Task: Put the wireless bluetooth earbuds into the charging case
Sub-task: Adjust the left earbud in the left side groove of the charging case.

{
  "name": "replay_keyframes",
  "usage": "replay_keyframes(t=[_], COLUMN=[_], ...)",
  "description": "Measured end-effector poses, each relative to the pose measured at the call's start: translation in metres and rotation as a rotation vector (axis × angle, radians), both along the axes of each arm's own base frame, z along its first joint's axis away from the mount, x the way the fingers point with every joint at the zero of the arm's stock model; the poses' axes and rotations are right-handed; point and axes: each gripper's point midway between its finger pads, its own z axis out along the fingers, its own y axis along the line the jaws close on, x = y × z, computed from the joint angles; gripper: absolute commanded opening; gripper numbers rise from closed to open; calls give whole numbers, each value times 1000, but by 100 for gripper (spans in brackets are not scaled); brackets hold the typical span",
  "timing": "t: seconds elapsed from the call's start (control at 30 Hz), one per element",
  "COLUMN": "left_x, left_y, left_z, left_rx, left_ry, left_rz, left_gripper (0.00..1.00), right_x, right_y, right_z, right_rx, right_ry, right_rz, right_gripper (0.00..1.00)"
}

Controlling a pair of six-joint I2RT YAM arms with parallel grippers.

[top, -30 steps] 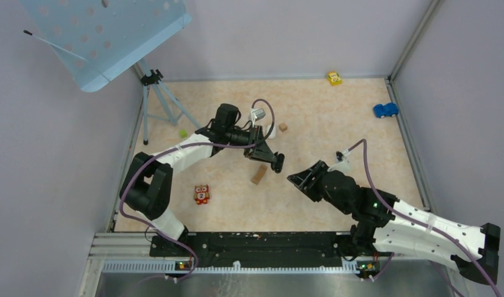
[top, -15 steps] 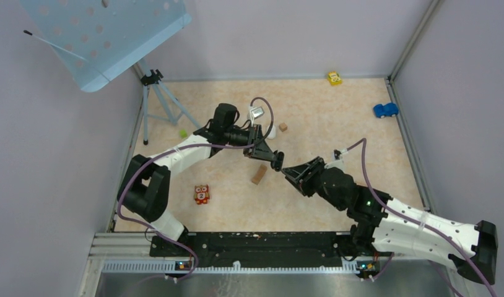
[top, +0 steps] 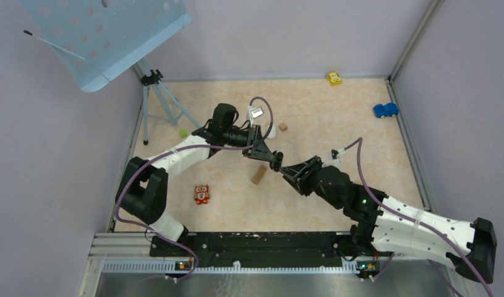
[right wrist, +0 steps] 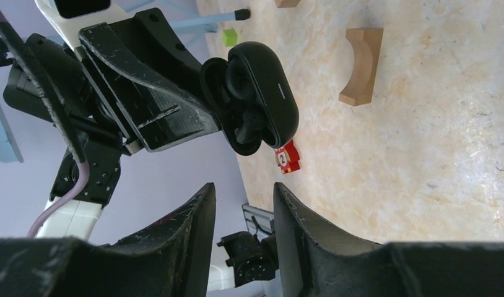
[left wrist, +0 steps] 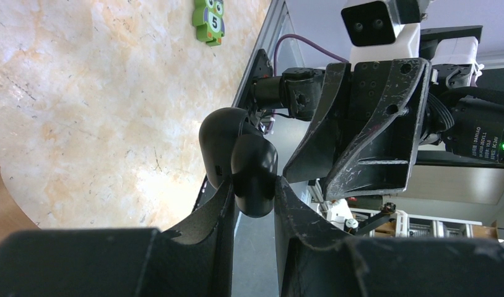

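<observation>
The black charging case [right wrist: 259, 99] hangs open in the air over the middle of the table [top: 336, 124]. Dark rounded shapes [right wrist: 248, 127] sit in its wells; whether they are the earbuds I cannot tell. The left gripper [left wrist: 252, 201] pinches the case's lower end. Just right of it, the right gripper [right wrist: 243, 192] faces the case, fingers spread and empty. A curved wooden block [top: 259, 174] lies on the table, near and left of the case.

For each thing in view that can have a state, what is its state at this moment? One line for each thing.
charging case: lid open, held in the air.
left gripper: shut on the charging case.
right gripper: open, empty, just short of the case.
earbuds: dark shapes sit inside the open case; how many is unclear.
arched wooden block: lying flat, untouched.
</observation>
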Motion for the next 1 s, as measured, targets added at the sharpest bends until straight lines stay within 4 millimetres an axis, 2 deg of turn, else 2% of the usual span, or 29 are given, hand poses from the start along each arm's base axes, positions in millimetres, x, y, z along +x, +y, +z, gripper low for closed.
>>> replay_keyframes(t=[0.2,0.5,0.67,1.0], left_x=[-3,-6,-7,-10], left_y=[1,1,1,0], left_z=[14,11,9,8], left_rx=[-27,-21,-16,-15], left_ry=[-59,-78,-81,-93], left_rz=[-6,-22,-28,-40], left_gripper=[0,0,0,0], right_x=[5,10,14,14], right_y=[2,6,10,10], right_z=[8,9,12,1], right_rx=[47,72,94,106], right_ry=[1,12,11,36], right_rz=[-12,-2,5,12], right_gripper=[37,36,32,31])
